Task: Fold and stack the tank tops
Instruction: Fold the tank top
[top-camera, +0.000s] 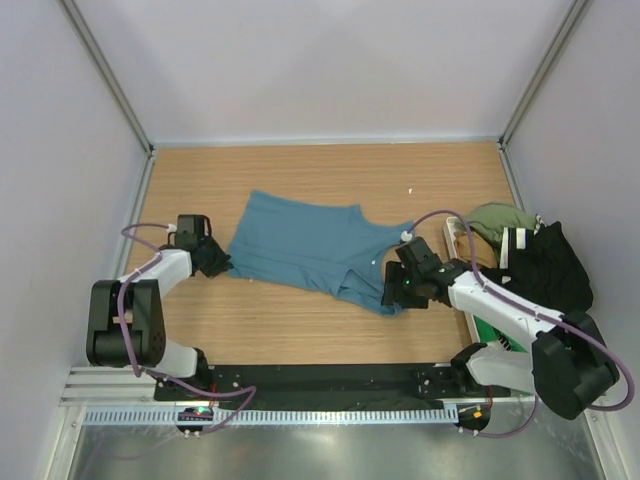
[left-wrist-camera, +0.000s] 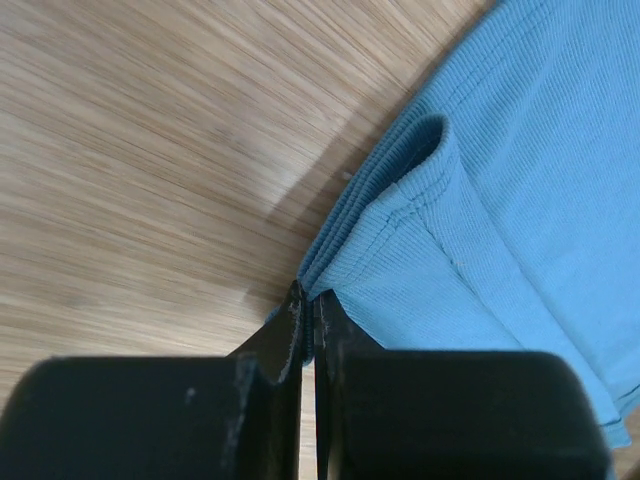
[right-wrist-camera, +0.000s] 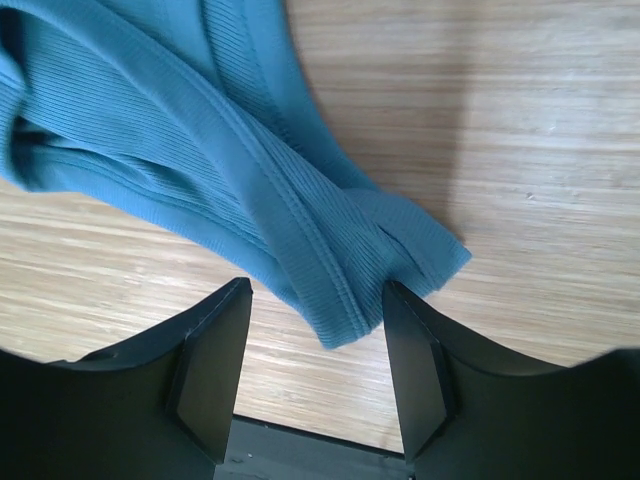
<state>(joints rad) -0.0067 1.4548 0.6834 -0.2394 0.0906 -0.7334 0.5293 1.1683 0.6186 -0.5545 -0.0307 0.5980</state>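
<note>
Teal tank top (top-camera: 310, 250) — left claw (left-wrist-camera: 308, 302) pinches its hem corner; right claw (right-wrist-camera: 315, 300) gapes low astride its strap.

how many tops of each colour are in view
teal blue ribbed cloth tank top: 1
olive green cloth top: 1
black cloth top: 1
bright green cloth top, mostly hidden: 1
tan cloth top, edge showing: 1
total: 5

One teal tank top (top-camera: 310, 250), one heap of tops (top-camera: 545, 265), two arms (top-camera: 165, 270) (top-camera: 490, 300).
</note>
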